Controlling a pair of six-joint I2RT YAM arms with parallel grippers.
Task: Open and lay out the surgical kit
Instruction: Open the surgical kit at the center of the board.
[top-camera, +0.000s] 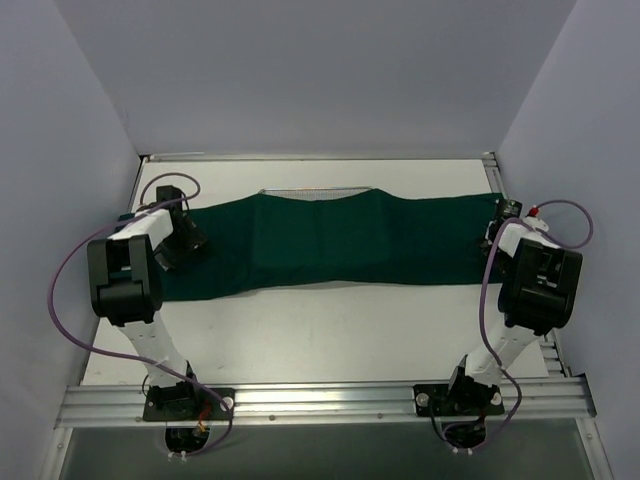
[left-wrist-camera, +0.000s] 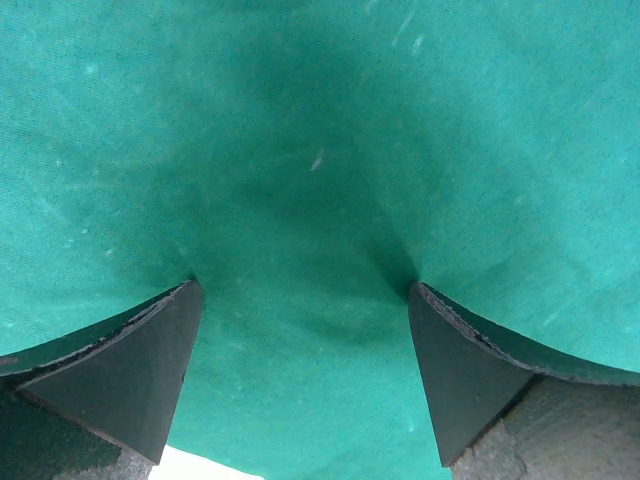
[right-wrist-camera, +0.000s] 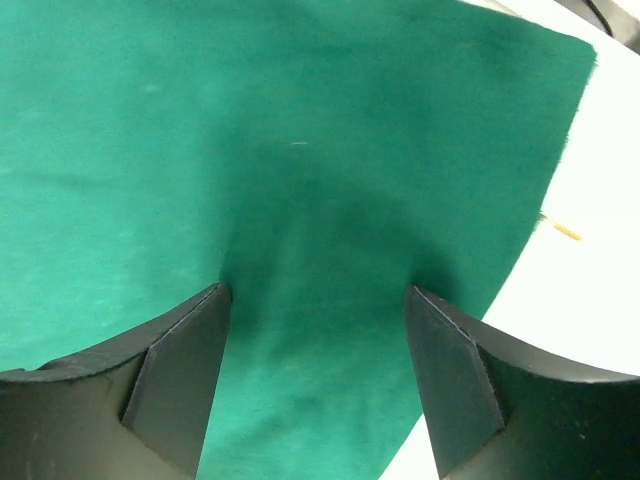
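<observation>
The dark green cloth wrap (top-camera: 330, 240) lies spread in a long band across the white table. It drapes over the silver wire-mesh tray (top-camera: 315, 192), whose far rim alone shows. The instruments and clear packets are hidden. My left gripper (top-camera: 185, 240) is open, its tips pressed down on the cloth's left end (left-wrist-camera: 300, 200). My right gripper (top-camera: 492, 238) is open, its tips down on the cloth's right end (right-wrist-camera: 320, 200), close to the cloth's edge.
The white table (top-camera: 330, 330) is walled by grey panels at back and sides. Aluminium rails (top-camera: 320, 400) run along the near edge and the right side. A small yellowish speck (right-wrist-camera: 566, 230) lies on the table beside the cloth's right edge.
</observation>
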